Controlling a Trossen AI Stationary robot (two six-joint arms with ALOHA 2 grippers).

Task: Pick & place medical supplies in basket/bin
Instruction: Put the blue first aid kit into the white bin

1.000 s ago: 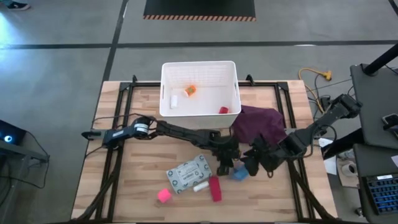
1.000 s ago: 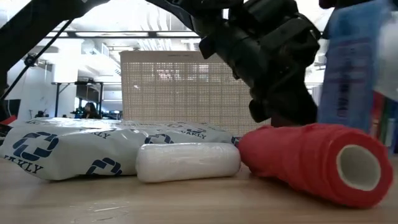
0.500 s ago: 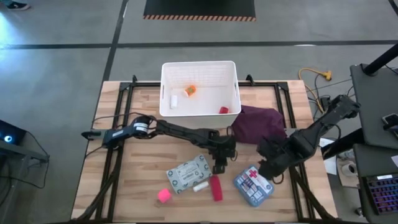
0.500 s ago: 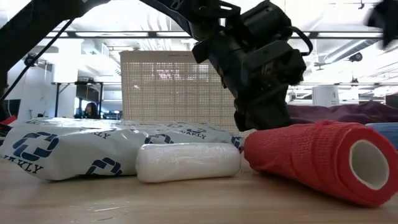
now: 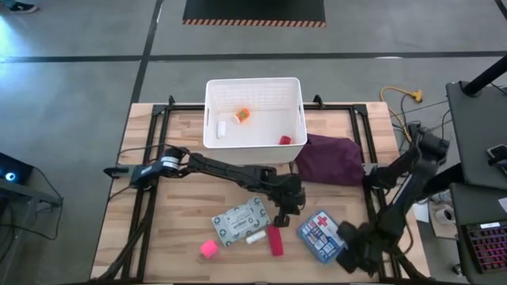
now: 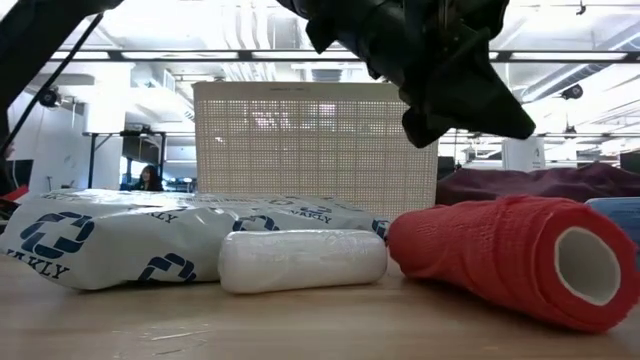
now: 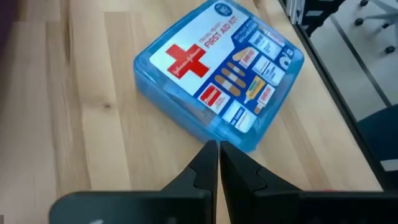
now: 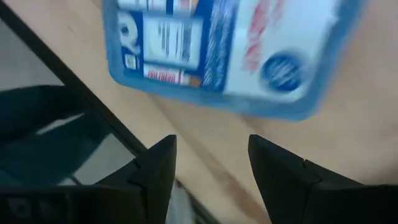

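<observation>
The blue first-aid box with a red cross (image 5: 321, 233) lies flat, face up, on the table's near right part (image 7: 217, 74). My left gripper (image 5: 289, 202) hovers just left of it, shut and raised off the table (image 6: 460, 90). My right gripper (image 5: 352, 253) is open by the near right edge, with the box ahead of its fingers (image 8: 230, 50). The grey-green packet (image 5: 240, 219), white roll (image 5: 255, 237), red roll (image 5: 275, 240) and pink cube (image 5: 208, 248) lie on the wood. The white bin (image 5: 255, 112) stands at the far edge.
The bin holds an orange item (image 5: 242, 115), a white one (image 5: 222, 128) and a red one (image 5: 284, 140). The maroon cloth (image 5: 329, 158) lies heaped right of the bin. Bare wood shows on the table's left part. Black frame rails run along the table's sides.
The blue box stood up off the table between the two grippers a second ago. It now lies flat, face up, farther right. My right gripper has drawn back toward the near right edge. My left gripper has risen a little.
</observation>
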